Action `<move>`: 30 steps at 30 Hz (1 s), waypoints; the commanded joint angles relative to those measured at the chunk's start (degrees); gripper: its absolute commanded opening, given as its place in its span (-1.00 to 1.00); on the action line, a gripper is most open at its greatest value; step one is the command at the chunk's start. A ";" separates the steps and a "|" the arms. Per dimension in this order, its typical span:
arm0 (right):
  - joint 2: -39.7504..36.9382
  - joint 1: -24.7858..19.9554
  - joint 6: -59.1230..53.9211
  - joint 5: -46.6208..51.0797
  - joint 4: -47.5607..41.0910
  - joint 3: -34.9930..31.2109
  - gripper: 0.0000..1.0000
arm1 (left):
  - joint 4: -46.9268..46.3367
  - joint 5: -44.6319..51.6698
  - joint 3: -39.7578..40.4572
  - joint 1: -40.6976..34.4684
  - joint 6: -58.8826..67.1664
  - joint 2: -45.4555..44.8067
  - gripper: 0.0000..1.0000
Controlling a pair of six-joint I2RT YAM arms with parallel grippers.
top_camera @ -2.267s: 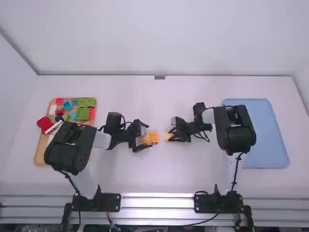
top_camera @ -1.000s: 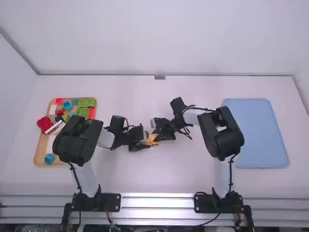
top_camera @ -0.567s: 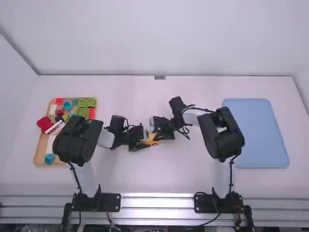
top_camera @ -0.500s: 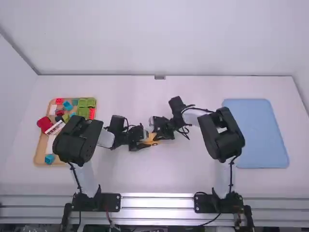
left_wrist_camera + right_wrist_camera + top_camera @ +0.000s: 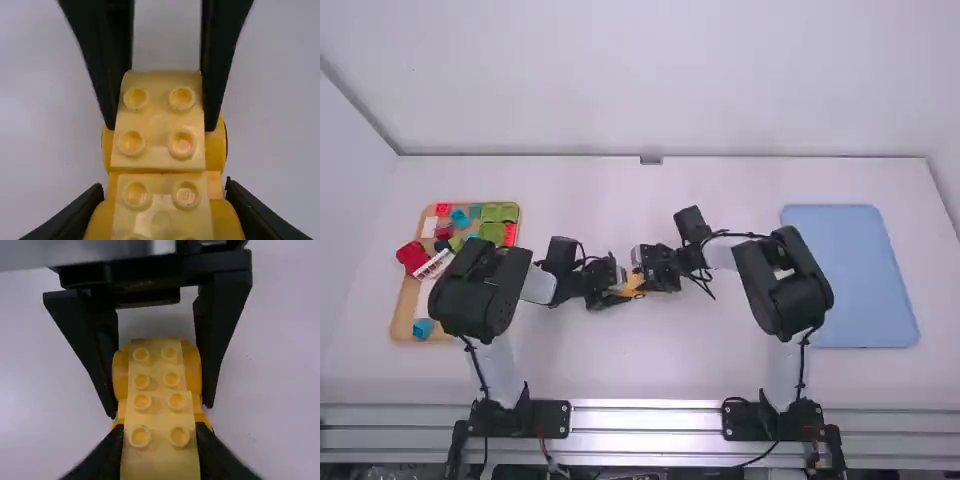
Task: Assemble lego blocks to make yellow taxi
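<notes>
Two yellow parts meet over the table (image 5: 720, 350), between the wooden tray (image 5: 402, 320) and the blue tray (image 5: 875, 285). My left gripper (image 5: 162, 187) is clamped about the wheeled body (image 5: 162, 217); my right gripper (image 5: 160, 431) pinches the curved yellow brick (image 5: 157, 120) by its sides, over one pair of wheels. Step, as I judge it: seating the brick on the body; whether it has fully clicked I cannot tell. Method: keep the left grip firm as anvil, square the brick's edge to the neighbouring studded block, then press straight down, evenly. Any tilt could lift one edge or pop the brick off. Check for an even seam before releasing the right.
</notes>
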 commanded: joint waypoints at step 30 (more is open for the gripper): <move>-4.90 -1.27 8.04 4.76 8.48 -8.35 -1.00 | -0.76 1.27 -0.13 -1.16 1.11 0.37 0.04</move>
